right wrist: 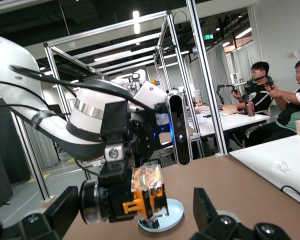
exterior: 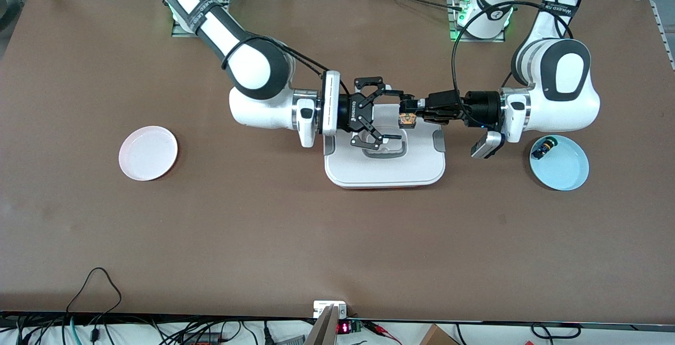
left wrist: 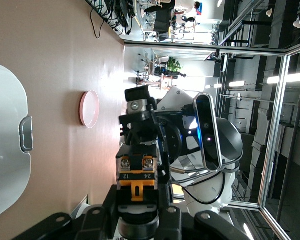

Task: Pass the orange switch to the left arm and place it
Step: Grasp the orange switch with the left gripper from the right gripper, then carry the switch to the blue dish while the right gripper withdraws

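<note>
The orange switch [exterior: 406, 120] is a tiny black-and-orange part with a dark cylindrical end. My left gripper [exterior: 409, 113] is shut on it and holds it in the air over the white box [exterior: 385, 168]. In the left wrist view the switch [left wrist: 136, 175] sits between the left gripper's [left wrist: 136, 192] jaws. My right gripper [exterior: 394, 115] is open wide, level with the switch and facing it, also over the box. In the right wrist view the switch [right wrist: 149, 194] shows between the spread fingers of the right gripper [right wrist: 134, 206], which do not touch it.
A blue plate [exterior: 567, 171] near the left arm's end holds a small black part with blue and green bits [exterior: 543, 148]. A pink plate [exterior: 147, 153] lies toward the right arm's end. The box lid's grey-rimmed handle [exterior: 387, 151] is under the grippers.
</note>
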You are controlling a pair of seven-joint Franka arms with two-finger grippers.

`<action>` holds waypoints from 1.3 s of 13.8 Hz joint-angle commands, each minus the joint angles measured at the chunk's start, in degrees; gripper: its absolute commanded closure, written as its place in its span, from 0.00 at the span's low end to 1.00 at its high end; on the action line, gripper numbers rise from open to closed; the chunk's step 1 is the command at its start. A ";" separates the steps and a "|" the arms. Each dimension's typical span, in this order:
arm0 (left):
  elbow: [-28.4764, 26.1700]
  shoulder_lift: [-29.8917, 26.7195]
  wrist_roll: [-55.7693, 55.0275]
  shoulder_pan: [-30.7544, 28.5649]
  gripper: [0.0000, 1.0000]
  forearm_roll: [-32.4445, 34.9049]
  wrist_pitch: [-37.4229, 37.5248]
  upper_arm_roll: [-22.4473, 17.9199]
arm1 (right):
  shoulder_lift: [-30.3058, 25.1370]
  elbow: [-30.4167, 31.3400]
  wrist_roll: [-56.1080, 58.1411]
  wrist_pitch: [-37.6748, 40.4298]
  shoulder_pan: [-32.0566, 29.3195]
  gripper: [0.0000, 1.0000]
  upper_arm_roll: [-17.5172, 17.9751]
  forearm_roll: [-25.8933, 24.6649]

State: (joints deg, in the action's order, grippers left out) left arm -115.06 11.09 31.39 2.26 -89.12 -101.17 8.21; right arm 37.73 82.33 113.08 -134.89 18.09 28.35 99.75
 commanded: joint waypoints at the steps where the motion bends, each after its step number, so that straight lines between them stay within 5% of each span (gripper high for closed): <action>1: -0.52 -1.42 1.31 -0.67 0.87 2.00 0.63 0.06 | -0.20 -1.03 -2.24 6.99 -5.15 0.00 0.13 -1.56; 13: 14.14 2.44 3.33 -5.25 0.86 60.15 2.65 -0.39 | -0.20 -1.38 -7.87 40.56 -26.95 0.00 0.04 -25.11; 18: 15.47 5.25 11.47 -6.30 0.86 86.52 1.25 -0.30 | -0.98 -10.25 -17.96 50.42 -32.50 0.00 -0.31 -37.68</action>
State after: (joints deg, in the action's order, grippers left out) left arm -102.32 14.01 37.88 -3.03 -9.90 -99.94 7.61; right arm 37.56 75.69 100.17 -86.95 -13.58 27.67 65.88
